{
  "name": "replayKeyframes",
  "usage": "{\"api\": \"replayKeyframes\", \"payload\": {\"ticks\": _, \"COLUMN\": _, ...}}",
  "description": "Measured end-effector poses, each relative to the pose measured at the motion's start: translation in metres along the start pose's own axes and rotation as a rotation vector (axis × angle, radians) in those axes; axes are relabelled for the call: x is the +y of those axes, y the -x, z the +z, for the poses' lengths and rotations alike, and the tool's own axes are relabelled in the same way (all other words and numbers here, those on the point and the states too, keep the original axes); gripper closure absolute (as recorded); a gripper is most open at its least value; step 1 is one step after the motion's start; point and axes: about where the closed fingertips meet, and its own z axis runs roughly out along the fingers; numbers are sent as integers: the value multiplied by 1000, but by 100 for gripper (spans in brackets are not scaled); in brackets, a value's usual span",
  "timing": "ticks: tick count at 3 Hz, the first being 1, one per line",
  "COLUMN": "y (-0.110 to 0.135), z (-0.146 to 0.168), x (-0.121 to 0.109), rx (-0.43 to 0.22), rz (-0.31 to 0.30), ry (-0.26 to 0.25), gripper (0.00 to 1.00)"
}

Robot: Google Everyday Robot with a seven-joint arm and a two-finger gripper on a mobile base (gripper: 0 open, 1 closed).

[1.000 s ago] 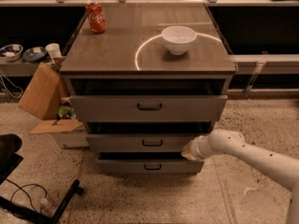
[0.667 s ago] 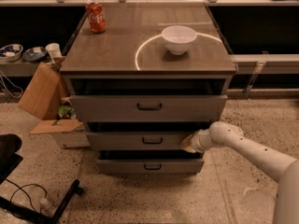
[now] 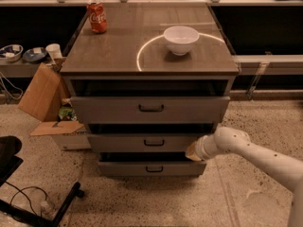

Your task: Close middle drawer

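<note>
Grey metal forms the middle drawer, which sits just below the centre of the frame as the second of three in a cabinet. Its front is a low, wide, plain panel with a small dark handle at its middle. It stands out a little from the cabinet, and a dark gap shows above its top edge. The top drawer above it has a taller front and juts further out. The bottom drawer is also slightly out.

The claw is at the right end of the middle drawer's front, by its lower corner and seemingly against it. Whether it is open or closed cannot be told. The white arm reaches in from the lower right of the frame.

On the worktop stand a red can, at upper left, and a white bowl, right of centre. They are well apart.
</note>
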Motion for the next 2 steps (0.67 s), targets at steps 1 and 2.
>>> {"api": "replayKeyframes", "payload": {"ticks": 1, "y": -14, "z": -48, "x": 54, "rx": 107, "rz": -46, "ry": 96, "gripper": 100}}
{"api": "replayKeyframes", "payload": {"ticks": 2, "y": -18, "z": -118, "x": 107, "rx": 254, "rz": -114, "ry": 232, "gripper": 100}}
